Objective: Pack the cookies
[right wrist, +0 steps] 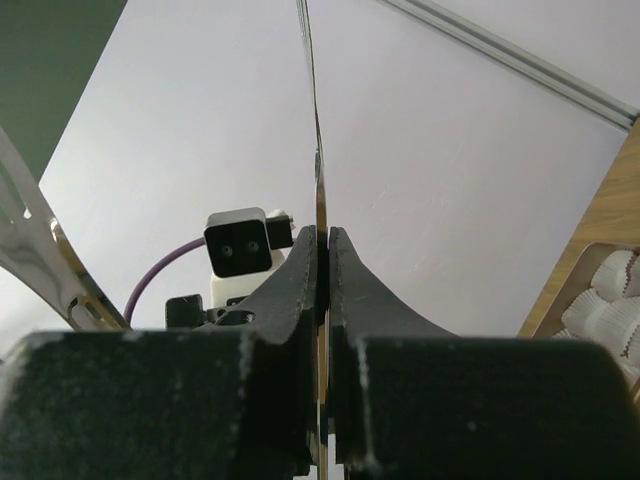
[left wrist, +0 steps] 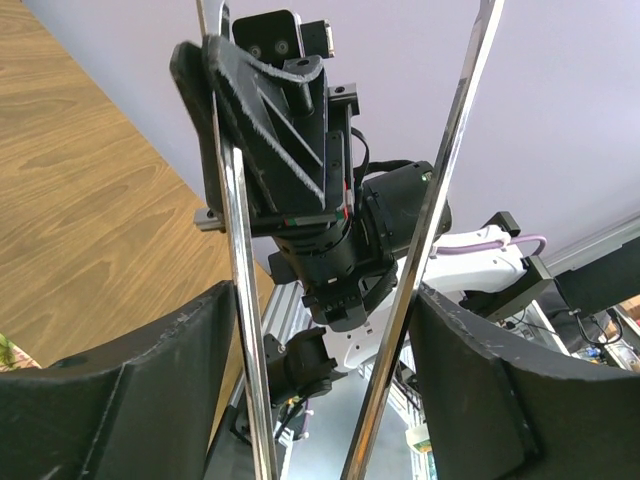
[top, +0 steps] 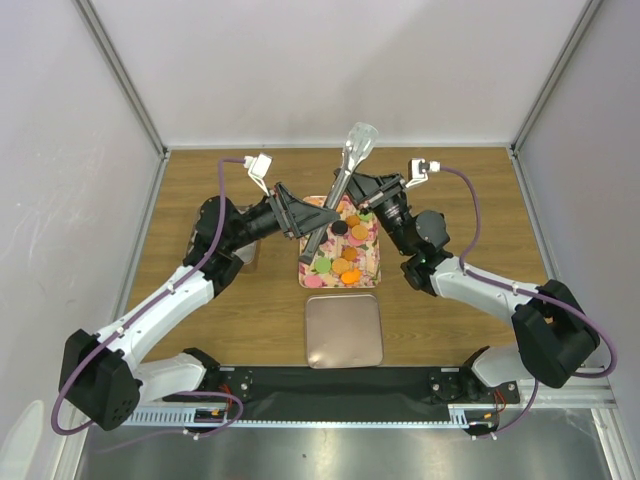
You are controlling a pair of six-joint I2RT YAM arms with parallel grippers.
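The cookies (top: 345, 265), orange, green, black and pink discs, lie in the floral tray (top: 372, 272) at the table's middle. Metal tongs (top: 345, 180) stand tilted over the tray, tips toward the back wall. My left gripper (top: 312, 222) straddles both tong arms (left wrist: 245, 300) low down, a finger (left wrist: 150, 390) pressed against each side. My right gripper (top: 360, 192) is shut on one tong arm, seen edge-on (right wrist: 316, 120) between its fingers (right wrist: 322, 240). It also shows in the left wrist view (left wrist: 215, 90). No cookie shows in either wrist view.
A plain square metal lid (top: 343, 330) lies flat just in front of the tray. White paper cups (right wrist: 610, 300) in a wooden box show at the right edge of the right wrist view. White walls enclose the table on three sides.
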